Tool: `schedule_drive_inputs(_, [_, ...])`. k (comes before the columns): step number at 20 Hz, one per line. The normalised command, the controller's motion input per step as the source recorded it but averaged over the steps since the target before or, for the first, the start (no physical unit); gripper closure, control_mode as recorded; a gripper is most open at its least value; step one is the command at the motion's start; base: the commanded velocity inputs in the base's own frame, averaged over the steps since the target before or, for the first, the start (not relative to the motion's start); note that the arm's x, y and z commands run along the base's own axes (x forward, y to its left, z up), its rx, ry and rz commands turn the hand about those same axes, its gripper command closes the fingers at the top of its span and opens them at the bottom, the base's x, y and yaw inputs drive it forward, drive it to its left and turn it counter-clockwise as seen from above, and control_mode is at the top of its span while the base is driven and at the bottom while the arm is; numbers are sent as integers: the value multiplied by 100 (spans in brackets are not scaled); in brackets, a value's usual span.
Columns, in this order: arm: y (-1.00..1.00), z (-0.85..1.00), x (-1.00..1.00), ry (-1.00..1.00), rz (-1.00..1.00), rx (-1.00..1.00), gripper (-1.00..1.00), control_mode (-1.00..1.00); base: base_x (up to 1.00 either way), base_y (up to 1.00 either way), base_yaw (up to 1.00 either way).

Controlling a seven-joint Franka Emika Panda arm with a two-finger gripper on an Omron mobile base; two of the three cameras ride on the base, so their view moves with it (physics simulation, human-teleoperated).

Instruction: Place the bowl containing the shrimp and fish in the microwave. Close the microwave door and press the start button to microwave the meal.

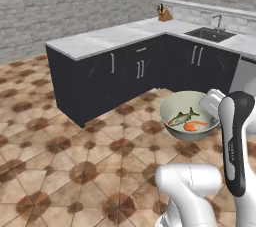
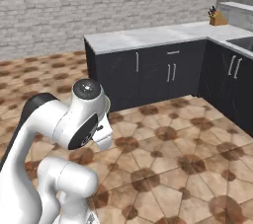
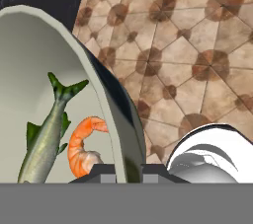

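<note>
The pale olive bowl (image 1: 176,104) hangs in the air over the tiled floor, in front of the dark corner cabinets. Inside it lie the grey-green fish (image 1: 183,117) and the orange shrimp (image 1: 195,126). My gripper (image 1: 210,108) is shut on the bowl's right rim. In the hand view the two fingertips (image 3: 101,173) straddle the bowl wall (image 3: 113,114), one inside and one outside, with the fish (image 3: 47,136) and shrimp (image 3: 81,144) just left of them. The microwave and its door are out of view.
An L-shaped run of dark cabinets (image 1: 100,78) with a marble counter (image 1: 115,36) stands ahead. It carries a sink (image 1: 209,33) and a knife block (image 1: 164,14). A grey brick wall (image 1: 75,1) lies behind. Brown tiled floor (image 1: 60,161) spreads to the left.
</note>
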Motion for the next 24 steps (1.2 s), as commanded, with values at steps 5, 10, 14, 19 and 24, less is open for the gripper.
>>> schedule_drive_inputs(5, [0, 0, 0, 0, 0, 0, 100, 100, 96, 12, 67])
schedule_drive_inputs(10, [0, 0, 0, 0, 0, 0, 100, 100, 100, 0, 58])
schedule_drive_inputs(14, [0, 0, 0, 0, 0, 0, 100, 100, 100, -1, 51])
schedule_drive_inputs(19, [0, 0, 0, 0, 0, 0, 100, 100, 100, -22, 41])
schedule_drive_inputs(24, [0, 0, 0, 0, 0, 0, 100, 100, 100, -33, 38])
